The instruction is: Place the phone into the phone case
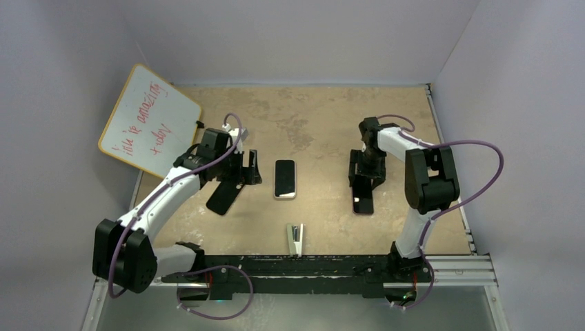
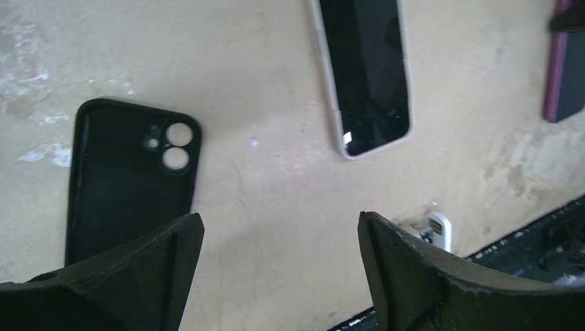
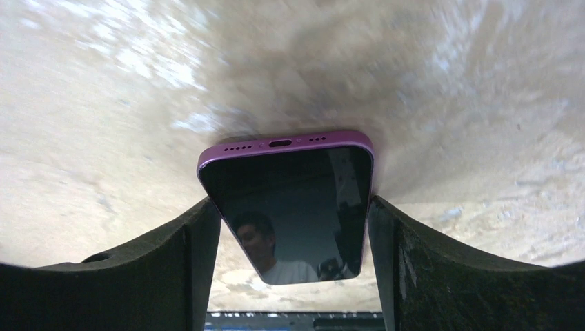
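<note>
A black phone case [image 1: 224,196] lies open side up on the table, also in the left wrist view [image 2: 127,186]. A white-edged phone [image 1: 285,178] lies screen up to its right, seen too in the left wrist view [image 2: 365,69]. My left gripper [image 1: 243,169] is open and empty [image 2: 279,221], above bare table between case and white phone. My right gripper [image 1: 362,174] is shut on the long sides of a purple phone [image 1: 363,196]. In the right wrist view [image 3: 293,207] both fingers touch the phone [image 3: 290,200], screen up, port end pointing away.
A small white clip-like object [image 1: 295,238] lies near the front rail, also in the left wrist view [image 2: 434,229]. A whiteboard [image 1: 148,121] leans at the back left. Walls close the left, back and right sides. The purple phone's edge shows at the left wrist view's far right [image 2: 566,76].
</note>
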`<state>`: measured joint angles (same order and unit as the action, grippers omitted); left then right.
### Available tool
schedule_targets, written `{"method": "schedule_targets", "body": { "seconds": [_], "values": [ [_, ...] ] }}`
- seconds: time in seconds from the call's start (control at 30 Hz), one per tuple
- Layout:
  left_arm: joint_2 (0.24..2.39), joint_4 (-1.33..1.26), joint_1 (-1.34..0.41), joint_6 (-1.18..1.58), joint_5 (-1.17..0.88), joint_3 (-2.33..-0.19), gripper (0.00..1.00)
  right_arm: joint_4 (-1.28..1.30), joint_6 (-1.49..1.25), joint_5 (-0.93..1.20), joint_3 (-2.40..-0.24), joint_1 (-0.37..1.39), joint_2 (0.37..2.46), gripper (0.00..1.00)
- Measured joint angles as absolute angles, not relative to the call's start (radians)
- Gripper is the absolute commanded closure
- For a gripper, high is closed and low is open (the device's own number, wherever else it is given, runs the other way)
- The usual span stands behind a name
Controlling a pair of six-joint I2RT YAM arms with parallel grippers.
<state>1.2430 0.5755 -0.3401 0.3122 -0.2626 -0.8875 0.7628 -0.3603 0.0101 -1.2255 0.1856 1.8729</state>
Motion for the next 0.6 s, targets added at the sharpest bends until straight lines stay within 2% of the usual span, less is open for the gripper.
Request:
{"method": "schedule_targets", "body": {
  "seconds": [0.23, 0.6],
  "values": [
    [1.42, 0.617, -0.242, 0.295, -0.185, -0.902, 0.17, 0.69, -0.361, -0.014, -1.24, 0.235, 1.874, 0.49],
    [1.585, 0.639, -0.213, 0.294, -0.131, -0.924, 0.18, 0.604, -0.274, -0.086, -1.242, 0.335, 1.874, 0.51]
  ]
}}
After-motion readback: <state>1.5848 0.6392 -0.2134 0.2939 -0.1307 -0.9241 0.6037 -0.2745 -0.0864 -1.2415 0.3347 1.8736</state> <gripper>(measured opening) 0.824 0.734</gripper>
